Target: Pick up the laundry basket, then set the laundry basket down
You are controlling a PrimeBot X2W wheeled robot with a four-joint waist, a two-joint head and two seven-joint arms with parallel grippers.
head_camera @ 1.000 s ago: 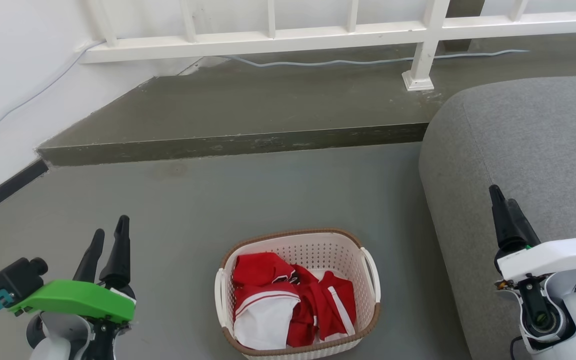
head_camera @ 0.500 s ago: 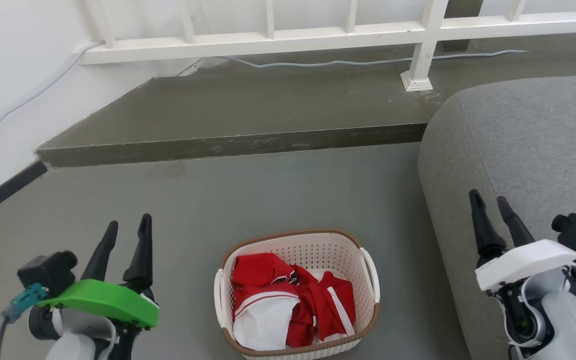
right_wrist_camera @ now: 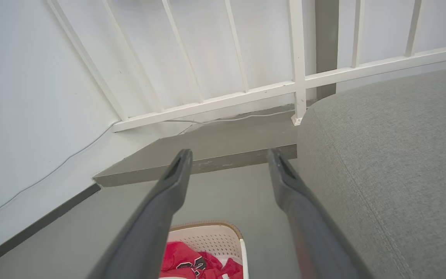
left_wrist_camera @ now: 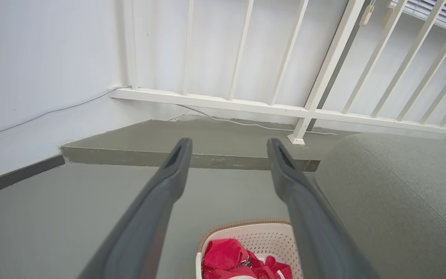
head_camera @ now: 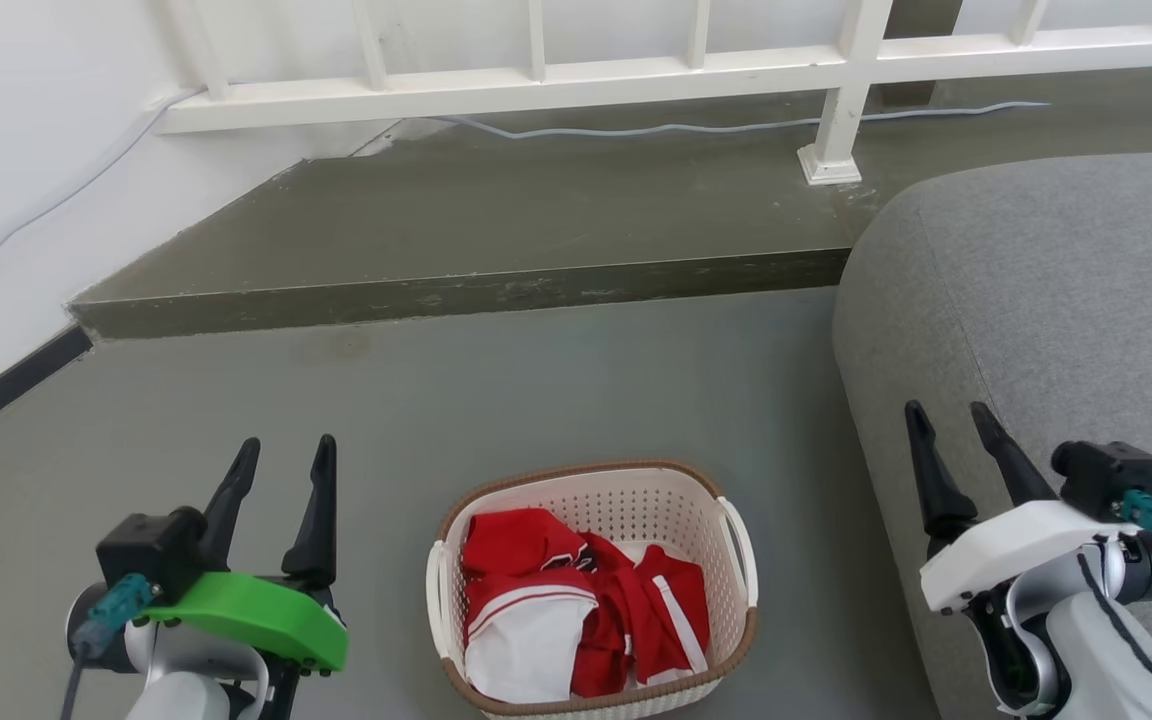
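since the earlier frames both arms have swung inward towards the middle of the head view. the left gripper now stands at the lower left, nearer the laundry basket, and the right gripper has come in from the right edge at the lower right, over the edge of the grey sofa.

the one laundry basket sits upright on the grey floor at the bottom centre, mouth facing up, between the two grippers and apart from both. its long axis seems to run across the frame, turned slightly so the right end lies a little higher. its two white handles are on the left and right ends. a heap of red and white clothes lies inside.

each claw has its two dark fingers spread, with nothing between them. in the left wrist view, the left gripper shows a wide gap, and the basket is at the bottom centre. the right wrist view shows the right gripper likewise parted, with the basket at the bottom edge.

one raised step crosses the upper frame, with one white railing and one pale cable on it.
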